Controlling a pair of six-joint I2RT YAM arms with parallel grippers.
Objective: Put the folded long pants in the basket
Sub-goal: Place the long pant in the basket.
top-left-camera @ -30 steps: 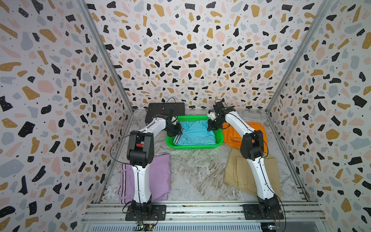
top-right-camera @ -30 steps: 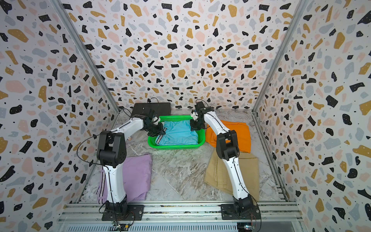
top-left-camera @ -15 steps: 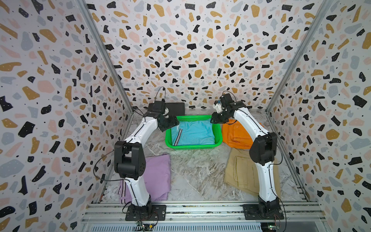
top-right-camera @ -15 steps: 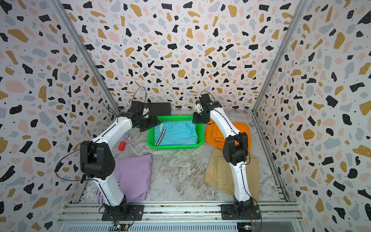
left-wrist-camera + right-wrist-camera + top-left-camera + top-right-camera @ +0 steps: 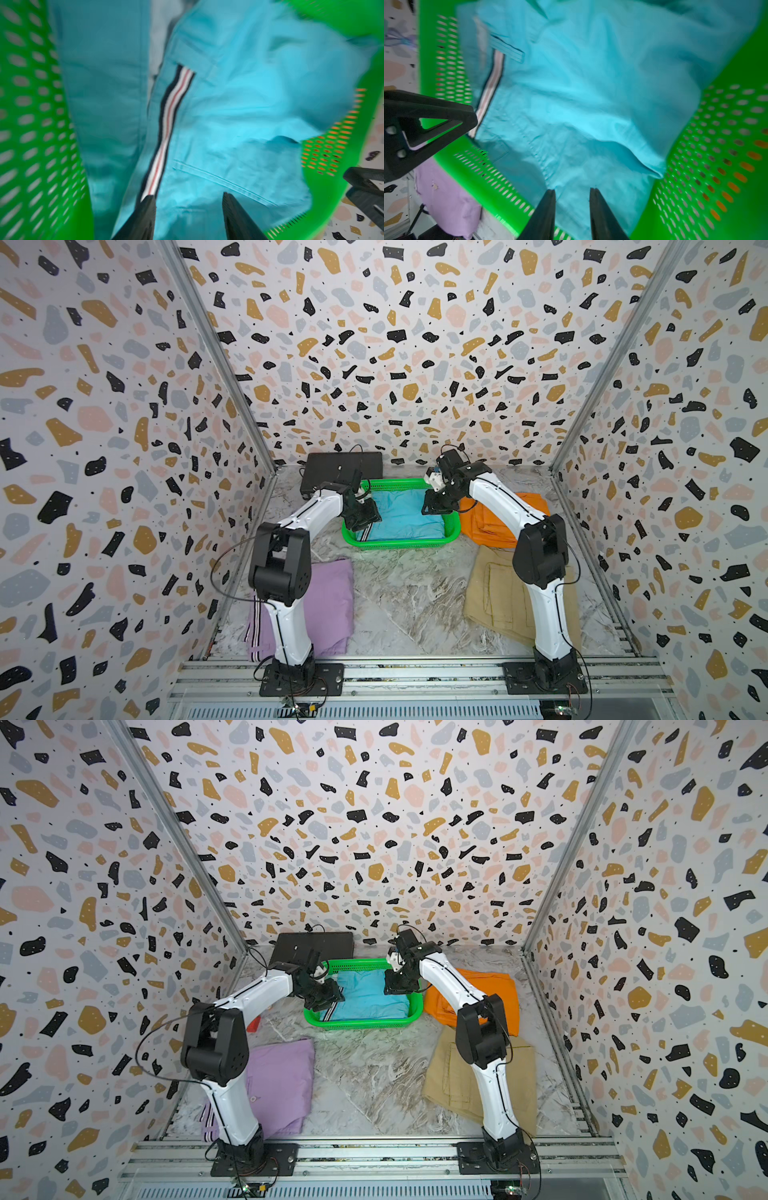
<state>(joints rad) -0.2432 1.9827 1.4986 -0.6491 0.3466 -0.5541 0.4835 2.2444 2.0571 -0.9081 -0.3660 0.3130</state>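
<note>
The green basket stands at the back middle of the table. Folded cyan long pants with a striped side lie flat inside it. My left gripper hangs over the basket's left end, open, with only cyan cloth below its fingers. At the right end my right gripper is open too, just above the cloth, holding nothing. Lilac pants lie front left, khaki pants front right, orange pants right of the basket.
A flat black box sits behind the basket at the back left. A small red object lies by the left wall. Patterned walls close in three sides, and the arm bases stand on the front rail.
A second ago both grippers were shut low in the basket at the cyan pants. They opened, swung up and outward, and are now back over the basket's ends.
</note>
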